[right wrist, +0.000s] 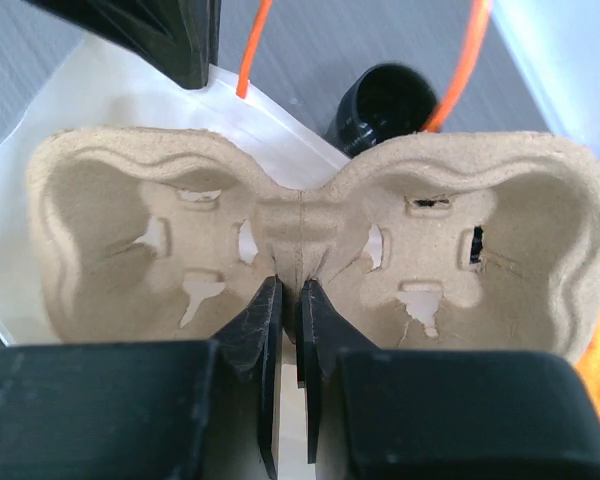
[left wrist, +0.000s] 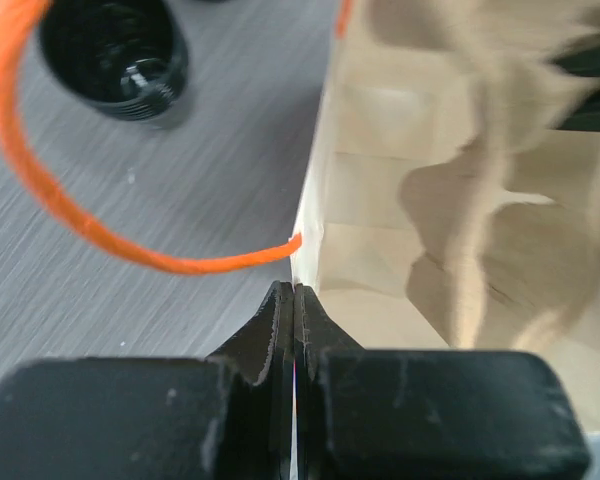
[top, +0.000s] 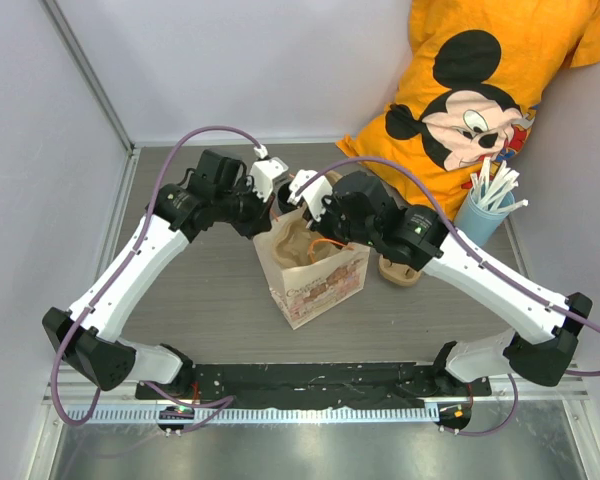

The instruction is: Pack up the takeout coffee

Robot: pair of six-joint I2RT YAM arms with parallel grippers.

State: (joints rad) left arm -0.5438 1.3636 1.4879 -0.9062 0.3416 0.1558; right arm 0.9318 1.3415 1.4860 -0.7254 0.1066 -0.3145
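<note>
The black coffee cup (left wrist: 115, 55) lies on the grey table just outside the bag, its dark mouth showing; it also shows in the right wrist view (right wrist: 385, 105). In the top view the arms partly hide it. The brown paper bag (top: 320, 280) stands open mid-table with orange cord handles (left wrist: 80, 225). My left gripper (left wrist: 295, 290) is shut on the bag's rim (left wrist: 310, 230). My right gripper (right wrist: 292, 285) is shut on the middle ridge of the beige pulp cup carrier (right wrist: 460, 220), which sits in the bag's mouth (top: 298, 245). Both of its cup wells hold nothing.
A light blue cup of white straws (top: 485, 215) stands at the right. A beige pulp piece (top: 400, 270) lies beside the bag under my right arm. An orange Mickey Mouse shirt (top: 480, 90) hangs at the back right. White walls enclose the table.
</note>
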